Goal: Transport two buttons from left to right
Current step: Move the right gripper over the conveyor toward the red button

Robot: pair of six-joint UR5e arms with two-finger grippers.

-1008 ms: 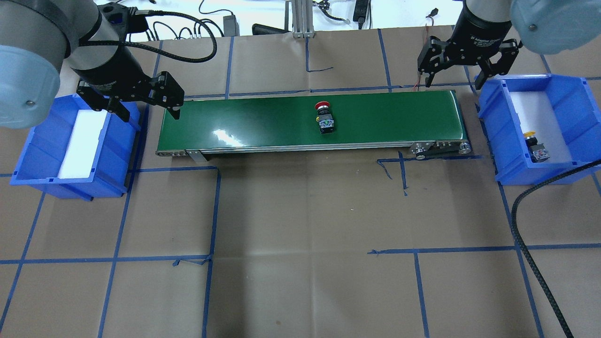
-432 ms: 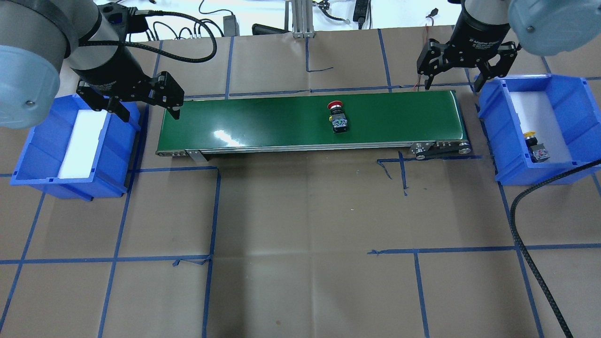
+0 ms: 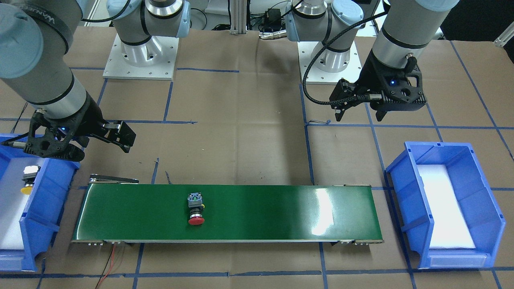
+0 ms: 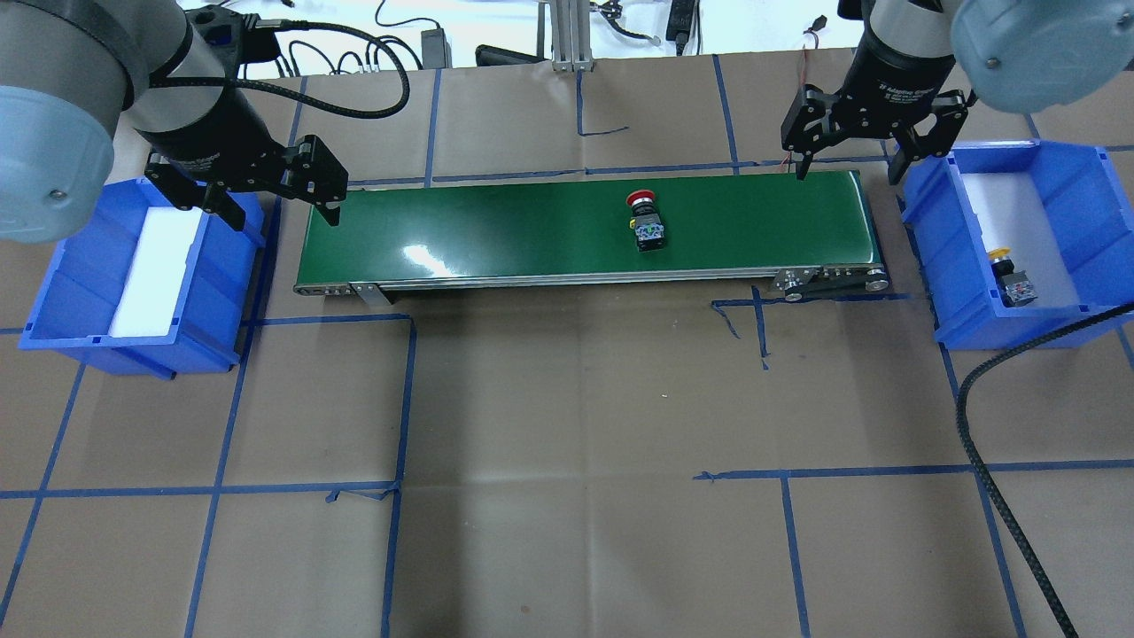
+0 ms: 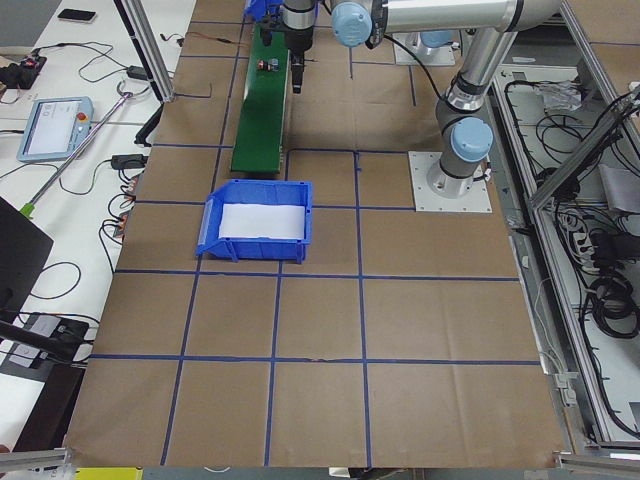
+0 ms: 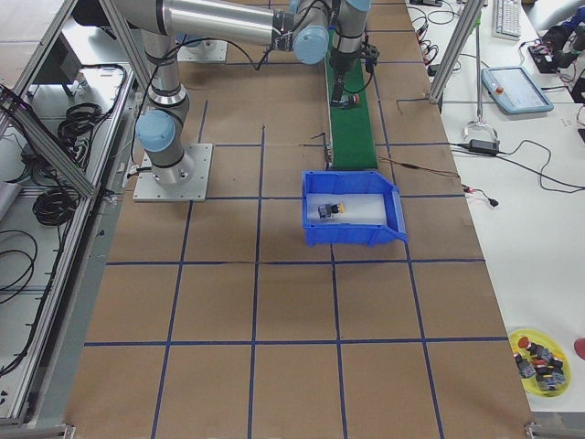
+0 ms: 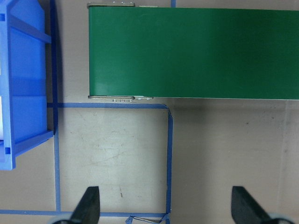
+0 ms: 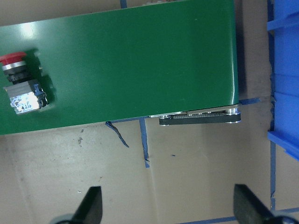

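Spotting red button [image 4: 647, 226] lying on its side on green conveyor belt [image 4: 496, 221], somewhat R of ctr, cap pointing away from robot, grey block toward robot. Touching nothing but belt; well apart from both grippers.

Finding yellow button [image 4: 1010, 276] inside R blue bin [image 4: 1063, 159], on white liner, close to bin's near wall, also on its side.

Reading L gripper [image 4: 282, 215] as wide open, nothing btwn fingers. Hangs above table at belt's L end, just beside L blue bin [image 4: 53, 292], which holds only white foam pad [image 4: 155, 266]. Wrist cam: both fingertips spread at bottom of view, belt's L end and bin wall below.

Reading R gripper [image 4: 848, 173] as wide open too, empty. Hangs by near edge of belt's R end, near R bin's corner. Wrist cam: red button at view's L edge, belt's end roller and bin wall at R.
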